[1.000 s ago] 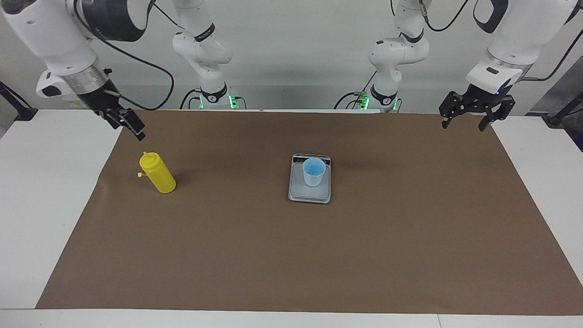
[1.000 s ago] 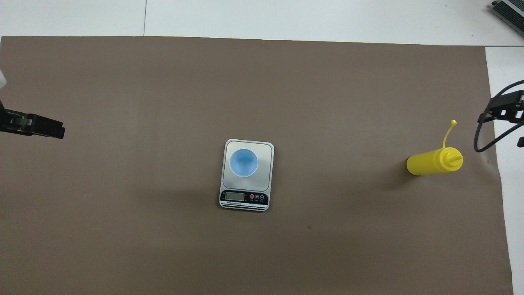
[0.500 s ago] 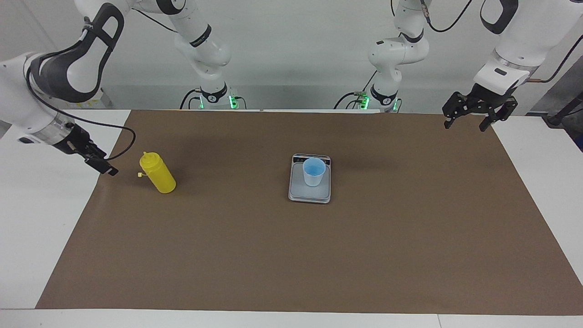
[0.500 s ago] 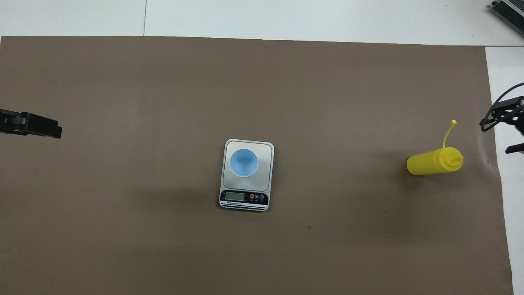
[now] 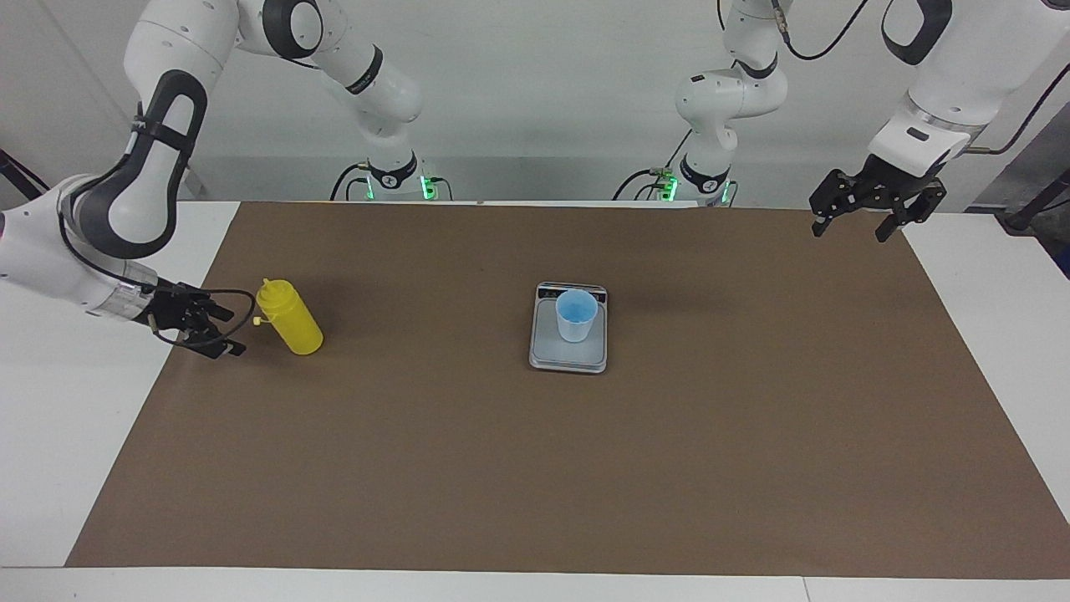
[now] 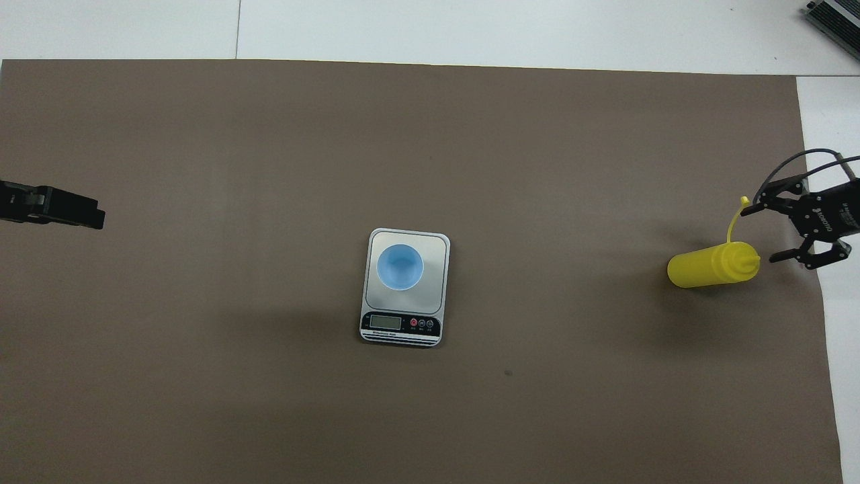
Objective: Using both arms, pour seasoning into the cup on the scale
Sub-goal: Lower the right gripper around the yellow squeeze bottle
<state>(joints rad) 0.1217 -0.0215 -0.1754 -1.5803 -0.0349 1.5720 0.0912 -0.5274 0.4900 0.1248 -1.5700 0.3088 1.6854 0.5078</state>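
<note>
The yellow seasoning bottle (image 5: pixel 289 318) stands upright on the brown mat near the right arm's end of the table; it also shows in the overhead view (image 6: pixel 712 266). My right gripper (image 5: pixel 227 332) hangs low beside the bottle at that end, open and empty, jaws facing it with a small gap, as the overhead view (image 6: pixel 761 232) shows too. The light blue cup (image 5: pixel 576 315) stands empty on the scale (image 5: pixel 567 359) at mid-table; the overhead view shows the cup (image 6: pixel 400 267) and the scale (image 6: pixel 435 286), display edge toward the robots. My left gripper (image 5: pixel 853 227) waits open in the air over the middle of the mat's edge at its own end (image 6: pixel 91 218).
A brown paper mat (image 5: pixel 535 468) covers most of the white table (image 5: pixel 75 435). A grey device (image 6: pixel 833 20) sits at the table's corner farthest from the robots, at the right arm's end.
My right gripper has come down from above the mat's end edge to bottle height and turned its open jaws toward the bottle. The left gripper, bottle, cup and scale have hardly moved.
</note>
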